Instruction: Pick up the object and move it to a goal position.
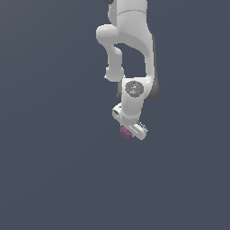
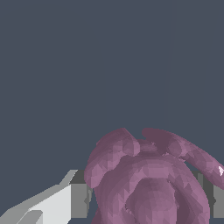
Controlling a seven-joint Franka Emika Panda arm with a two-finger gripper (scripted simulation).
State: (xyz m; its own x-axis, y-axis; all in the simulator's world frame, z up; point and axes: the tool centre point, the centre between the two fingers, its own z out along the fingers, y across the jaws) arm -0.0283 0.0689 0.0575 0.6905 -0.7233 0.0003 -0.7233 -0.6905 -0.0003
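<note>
Filling the gripper (image 1: 127, 133): bumpy, lobed magenta-pink object (image 2: 153, 183).

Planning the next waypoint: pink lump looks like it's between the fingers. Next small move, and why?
Probably close the gripper on the magenta bumpy lump before lifting. The wrist view shows a finger on each side of it with no clear contact, and the exterior view shows the lump right at the fingertips.
</note>
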